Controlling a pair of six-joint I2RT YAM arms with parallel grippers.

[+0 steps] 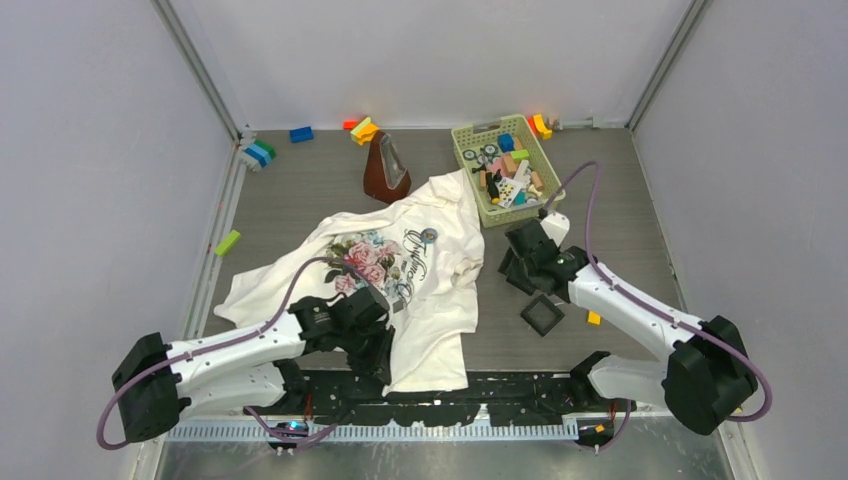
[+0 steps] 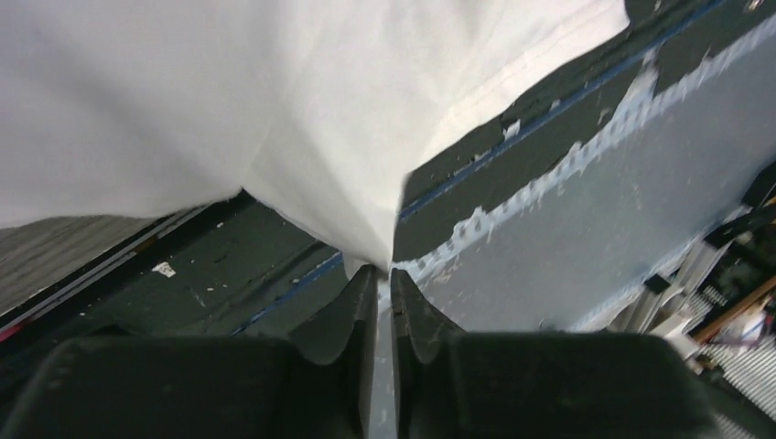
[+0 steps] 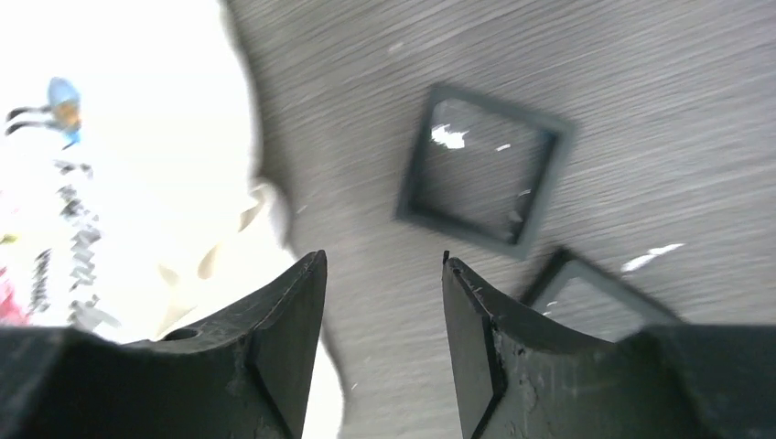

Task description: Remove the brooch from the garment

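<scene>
The left gripper (image 1: 378, 350) was clenched on the garment (image 1: 440, 290). In the left wrist view its two fingers stood pressed together on a peak of white cloth (image 2: 183, 91) that ran down into the left gripper (image 2: 384, 274). The rest of the cloth spread up and away ahead of it, over the dark rail at the near edge of the surface (image 1: 620, 200).

The right gripper (image 1: 515, 265) was released, its fingers spread with nothing between them. It hung over bare surface just off the garment's right edge. In the right wrist view, a black square tray (image 3: 499, 108) lay flat just ahead of the right gripper (image 3: 380, 265). A second tray (image 3: 604, 274) lay to its right, partly hidden behind the right finger. The garment (image 3: 137, 137) filled the area to its left and reached under the left finger.

The brooch (image 1: 428, 237) sat on the garment's front, beside the black lettering. It was well ahead of the left gripper and to the left of the right gripper, apart from both. The right wrist view showed the brooch (image 3: 62, 96) as a small, pale, blurred spot at the far left. From above, one tray (image 1: 542, 314) lay just behind the right gripper, with a small orange block (image 1: 593, 318) near it.
</scene>
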